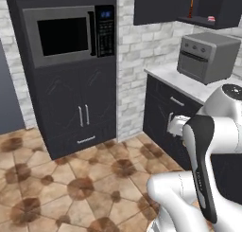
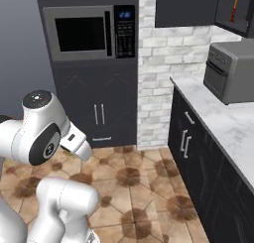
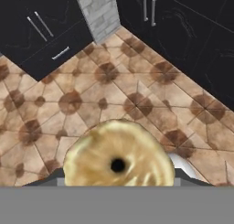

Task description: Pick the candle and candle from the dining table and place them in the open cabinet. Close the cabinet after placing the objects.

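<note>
Closest to the lens in the hand view, a round pale yellow candle point(image 3: 118, 159) with a dark wick hole is sitting right at the gripper point(image 1: 176, 126), hanging above the brown tiled floor point(image 3: 114, 95). Its bulk is hiding the fingertips, so the grasp is a judgement: the hand appears to be clamping this candle, since nothing else is supporting it.

The tall dark microwave tower point(image 1: 66, 75) is standing well to the left of the toaster oven point(image 1: 206, 56). The marble counter point(image 2: 223, 120) is lying directly under the toaster oven. The open cabinet point(image 1: 210, 22) is hanging above the toaster oven, and a slim orange candle point(image 1: 191, 6) is standing on its shelf, so one candle looks to be already placed.

The carry of the second candle is under way. The next move is calling for a high lift over the toaster oven, a level entry onto the shelf beside the orange candle, and then the door closing.
</note>
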### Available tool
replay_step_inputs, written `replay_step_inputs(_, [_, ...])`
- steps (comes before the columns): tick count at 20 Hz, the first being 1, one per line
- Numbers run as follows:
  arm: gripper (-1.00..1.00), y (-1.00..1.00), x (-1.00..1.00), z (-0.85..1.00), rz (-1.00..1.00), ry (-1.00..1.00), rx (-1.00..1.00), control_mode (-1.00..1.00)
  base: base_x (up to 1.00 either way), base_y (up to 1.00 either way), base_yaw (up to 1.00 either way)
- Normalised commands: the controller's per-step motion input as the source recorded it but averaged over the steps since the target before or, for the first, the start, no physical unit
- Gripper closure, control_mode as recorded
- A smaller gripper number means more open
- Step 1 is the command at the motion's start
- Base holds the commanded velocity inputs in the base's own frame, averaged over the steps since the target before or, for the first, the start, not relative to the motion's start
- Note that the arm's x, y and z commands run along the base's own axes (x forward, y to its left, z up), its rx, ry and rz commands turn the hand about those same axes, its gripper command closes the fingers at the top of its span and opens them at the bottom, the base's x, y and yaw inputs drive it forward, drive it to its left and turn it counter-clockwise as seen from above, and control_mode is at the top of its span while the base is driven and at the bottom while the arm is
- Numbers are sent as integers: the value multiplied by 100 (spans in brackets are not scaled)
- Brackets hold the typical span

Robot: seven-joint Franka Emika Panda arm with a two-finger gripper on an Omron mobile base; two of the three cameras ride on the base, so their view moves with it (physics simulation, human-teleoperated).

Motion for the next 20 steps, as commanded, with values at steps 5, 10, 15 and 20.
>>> replay_step_inputs(5, [100, 0, 0, 0, 0, 0, 0, 100, 52, 0, -23])
replay_step_inputs(10, [100, 0, 0, 0, 0, 0, 0, 100, 50, 0, -23])
replay_step_inputs(15, [100, 0, 0, 0, 0, 0, 0, 100, 47, 0, -23])
replay_step_inputs(20, [100, 0, 0, 0, 0, 0, 0, 100, 47, 0, -23])
